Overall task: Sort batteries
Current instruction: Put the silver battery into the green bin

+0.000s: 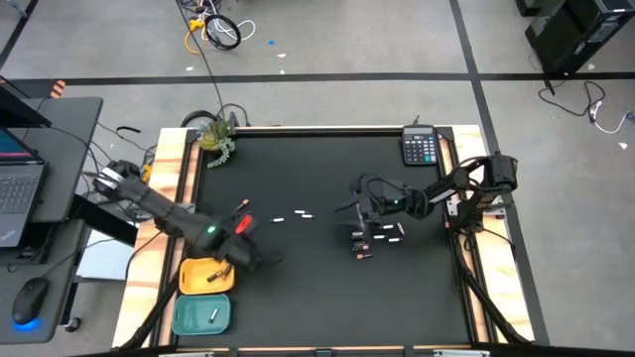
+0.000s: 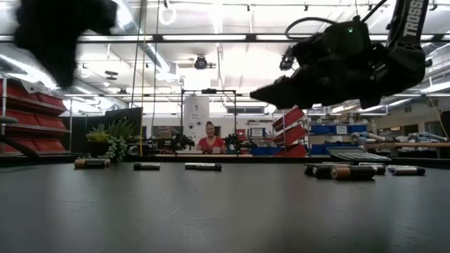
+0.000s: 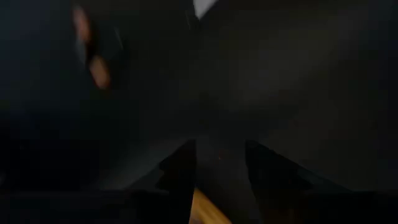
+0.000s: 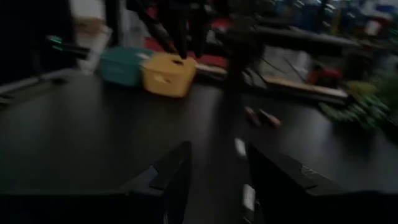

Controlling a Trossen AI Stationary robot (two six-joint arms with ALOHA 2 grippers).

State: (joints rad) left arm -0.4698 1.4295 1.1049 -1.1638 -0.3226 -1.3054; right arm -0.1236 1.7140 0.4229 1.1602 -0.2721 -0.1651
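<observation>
Several batteries lie flat on the black mat: three white ones (image 1: 290,216) mid-table and a dark and white cluster (image 1: 375,238) toward the right. My left gripper (image 1: 226,268) hangs open over the mat just right of the yellow tray (image 1: 198,276), fingers pointing down; the right wrist view shows those fingers (image 4: 180,37) near the tray (image 4: 168,73). Yellow shows below the gap between its fingers (image 3: 219,180). A teal tray (image 1: 193,317) beside it holds one white battery (image 1: 213,314). My right gripper (image 1: 352,210) floats open above the mat, just beyond the cluster, pointing toward the table's left edge, with nothing between its fingers (image 4: 217,180).
A calculator (image 1: 421,147) sits at the far right corner and a small plant (image 1: 216,134) at the far left corner. In the low view, batteries (image 2: 344,171) lie in a row across the mat. A person sits in the room beyond the table.
</observation>
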